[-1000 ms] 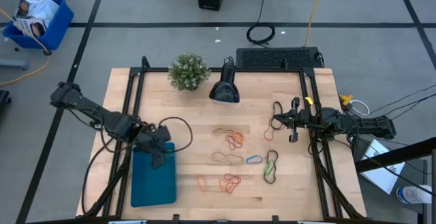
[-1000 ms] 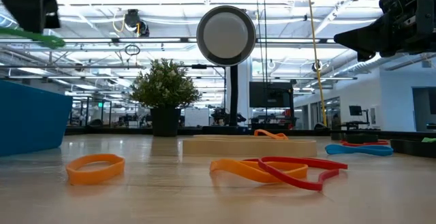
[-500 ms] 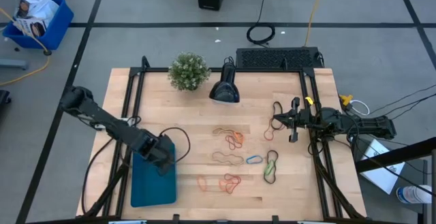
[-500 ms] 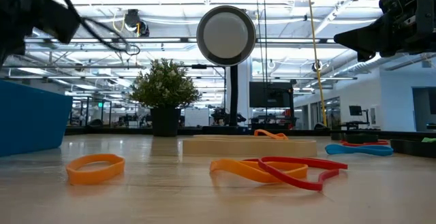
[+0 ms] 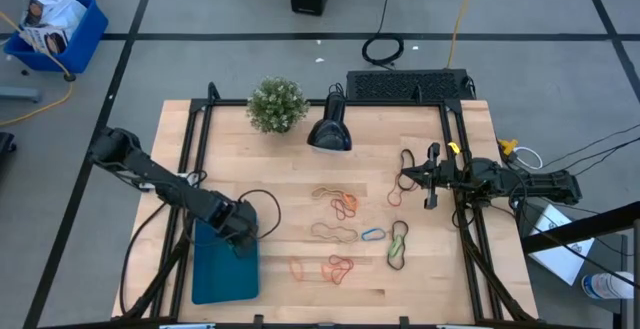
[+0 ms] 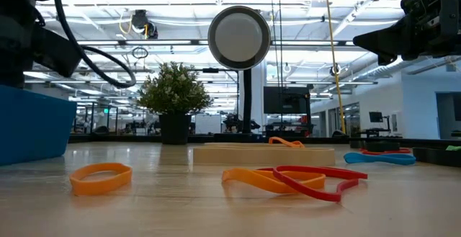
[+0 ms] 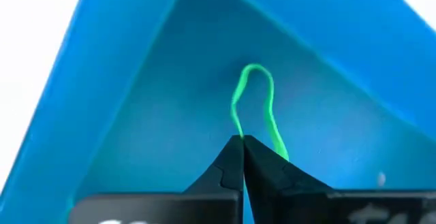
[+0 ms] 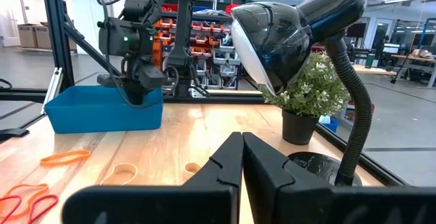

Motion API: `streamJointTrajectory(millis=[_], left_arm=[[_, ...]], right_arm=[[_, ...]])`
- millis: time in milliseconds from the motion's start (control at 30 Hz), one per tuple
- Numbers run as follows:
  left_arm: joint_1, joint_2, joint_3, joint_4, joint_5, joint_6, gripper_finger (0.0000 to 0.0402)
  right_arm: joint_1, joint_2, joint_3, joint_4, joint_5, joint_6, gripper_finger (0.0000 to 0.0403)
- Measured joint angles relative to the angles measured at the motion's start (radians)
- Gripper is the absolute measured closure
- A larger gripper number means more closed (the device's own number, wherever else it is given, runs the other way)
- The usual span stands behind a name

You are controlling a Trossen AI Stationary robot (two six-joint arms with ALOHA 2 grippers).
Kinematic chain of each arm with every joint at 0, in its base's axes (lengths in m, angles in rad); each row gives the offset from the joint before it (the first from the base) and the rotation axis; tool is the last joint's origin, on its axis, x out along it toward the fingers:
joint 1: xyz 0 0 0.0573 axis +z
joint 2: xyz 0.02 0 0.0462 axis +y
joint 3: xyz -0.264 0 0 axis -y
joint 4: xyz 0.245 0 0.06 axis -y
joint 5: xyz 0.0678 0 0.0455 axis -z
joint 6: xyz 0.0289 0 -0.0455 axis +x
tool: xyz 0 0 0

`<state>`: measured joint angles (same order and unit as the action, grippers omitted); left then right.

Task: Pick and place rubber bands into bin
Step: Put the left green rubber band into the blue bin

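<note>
My left gripper (image 5: 243, 237) is over the far right part of the teal bin (image 5: 222, 269), shut on a green rubber band (image 7: 255, 101). In the left wrist view (image 7: 242, 142) the band's loop shows against the bin's floor (image 7: 204, 67). My right gripper (image 5: 405, 179) waits shut and empty at the table's right side, also in its wrist view (image 8: 242, 139). Several rubber bands lie flat on the table: orange (image 5: 345, 204), tan (image 5: 333, 233), blue (image 5: 373, 235), green and dark (image 5: 398, 244), orange and red (image 5: 335, 267). My left gripper pinches the green rubber band between its two fingertips at one end of the loop (image 7: 240, 134). The fingers come from above, pointing down into the bin. The rest of the loop sticks out beyond the fingertips; whether it touches the bin's floor I cannot tell.
A small potted plant (image 5: 277, 104) and a black desk lamp (image 5: 329, 129) stand at the far middle of the table. Dark bands (image 5: 407, 161) lie by my right gripper. Black cables (image 5: 262, 194) loop near the left arm. In the low view the bin's wall (image 6: 32, 132) stands at the left.
My left gripper has gone down and a little toward the table's near edge, into the bin, carrying the green band, and has stayed shut. The band, seen high in the low view a second ago, has dropped out of that view.
</note>
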<state>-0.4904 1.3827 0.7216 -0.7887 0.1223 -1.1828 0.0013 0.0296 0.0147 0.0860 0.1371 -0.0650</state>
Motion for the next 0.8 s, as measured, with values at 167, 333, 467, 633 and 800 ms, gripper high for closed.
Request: streamJointTrajectory(millis=[167,333,467,633,800], left_arm=[[0.0,0.0,0.0,0.001,-0.008,0.001,0.0382],[0.0,0.0,0.0,0.001,-0.04,0.0,0.0347],[0.0,0.0,0.0,0.001,-0.044,0.0,0.0319],[0.0,0.0,0.0,0.001,-0.036,0.031,0.0292],[0.0,0.0,0.0,0.001,0.058,0.058,0.0278]], right_arm=[[0.0,0.0,0.0,0.001,0.0,0.0,0.0399],[0.0,0.0,0.0,0.001,0.0,-0.001,0.0399],[0.0,0.0,0.0,0.001,0.0,-0.002,0.0399],[0.0,0.0,0.0,0.001,0.001,-0.003,0.0399],[0.0,0.0,0.0,0.001,0.001,-0.003,0.0399]])
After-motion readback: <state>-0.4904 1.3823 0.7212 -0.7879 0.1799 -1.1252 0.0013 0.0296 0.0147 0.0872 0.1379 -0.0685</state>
